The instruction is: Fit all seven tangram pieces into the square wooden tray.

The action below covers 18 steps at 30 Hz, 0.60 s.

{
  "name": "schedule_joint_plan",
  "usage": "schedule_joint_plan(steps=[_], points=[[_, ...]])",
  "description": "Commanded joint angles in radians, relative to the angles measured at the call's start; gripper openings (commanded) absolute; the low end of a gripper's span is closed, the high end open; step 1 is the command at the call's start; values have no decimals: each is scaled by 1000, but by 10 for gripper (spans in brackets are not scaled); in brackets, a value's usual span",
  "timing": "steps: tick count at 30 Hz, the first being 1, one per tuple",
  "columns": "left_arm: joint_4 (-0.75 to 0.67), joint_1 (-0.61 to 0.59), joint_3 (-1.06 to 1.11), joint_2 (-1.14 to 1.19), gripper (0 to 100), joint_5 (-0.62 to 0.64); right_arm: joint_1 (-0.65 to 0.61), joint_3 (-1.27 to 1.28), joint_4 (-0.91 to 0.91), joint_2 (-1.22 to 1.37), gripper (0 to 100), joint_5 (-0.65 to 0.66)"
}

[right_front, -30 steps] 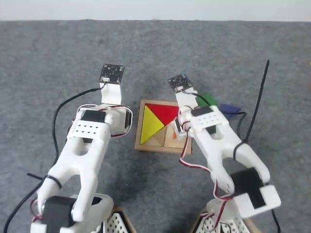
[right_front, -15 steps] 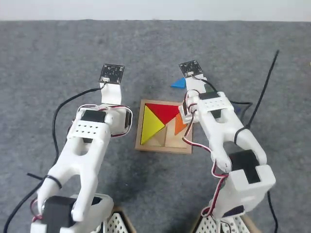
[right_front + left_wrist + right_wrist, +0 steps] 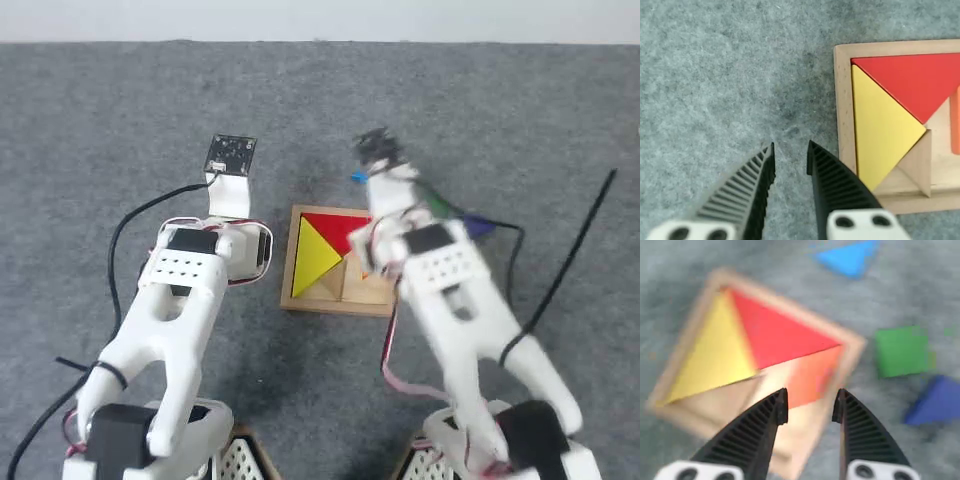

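Observation:
The square wooden tray (image 3: 292, 296) (image 3: 842, 107) (image 3: 856, 346) holds a red triangle (image 3: 332, 228) (image 3: 910, 80) (image 3: 775, 332), a yellow triangle (image 3: 310, 256) (image 3: 880, 130) (image 3: 715, 360) and an orange piece (image 3: 367, 264) (image 3: 812, 382). My right gripper (image 3: 811, 395) hangs open over the orange piece with nothing between its fingers. Beyond the tray lie a light blue triangle (image 3: 358, 177) (image 3: 850, 257), a green square (image 3: 433, 203) (image 3: 901, 351) and a dark blue piece (image 3: 480, 226) (image 3: 935, 400). My left gripper (image 3: 791, 149) is open over bare mat beside the tray's left rim.
The grey mat (image 3: 120, 120) covers the table up to a pale back edge. The left arm (image 3: 185, 290) stands left of the tray, and the right arm (image 3: 450, 290) crosses the tray's right side. Black cables trail beside both arms.
The right arm has risen a little over the tray's right edge. The orange piece in the tray is now mostly hidden in the high view. The left arm has kept still.

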Motion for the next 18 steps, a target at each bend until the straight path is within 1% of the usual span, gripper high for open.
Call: schedule_joint_plan(steps=[1,5,13,18], points=[[-17,8,-7,-5,108,5,-77,35,-1,-47,172,18],[-17,8,-5,-5,108,5,-117,58,-4,10,172,18],[-17,8,-7,-5,108,3,-128,54,-58,105,172,17],[-17,8,-7,-5,108,3,-200,52,-64,113,172,14]])
